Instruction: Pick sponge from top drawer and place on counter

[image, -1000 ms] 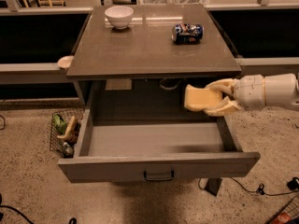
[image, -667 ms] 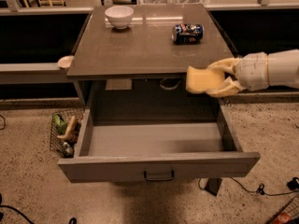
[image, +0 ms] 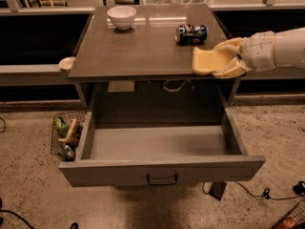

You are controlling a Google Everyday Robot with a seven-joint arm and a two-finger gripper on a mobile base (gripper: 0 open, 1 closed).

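Note:
The pale yellow sponge (image: 206, 60) is held in my gripper (image: 224, 58), whose cream fingers (image: 230, 71) are shut on it from the right. The sponge hangs over the right front corner of the grey-brown counter (image: 138, 51), just above its edge. The top drawer (image: 162, 168) is pulled fully open below, its grey inside bare, with a small dark handle (image: 162, 179) on the front panel. My white arm comes in from the right edge of the camera view.
A white bowl (image: 121, 16) stands at the counter's back left. A blue soda can (image: 191, 33) lies on its side just behind the sponge. A wire basket (image: 66, 136) with items sits on the floor left of the drawer. Cables lie on the floor at right.
My gripper has lifted the sponge from above the drawer's right side up to counter height, over the counter's right front corner.

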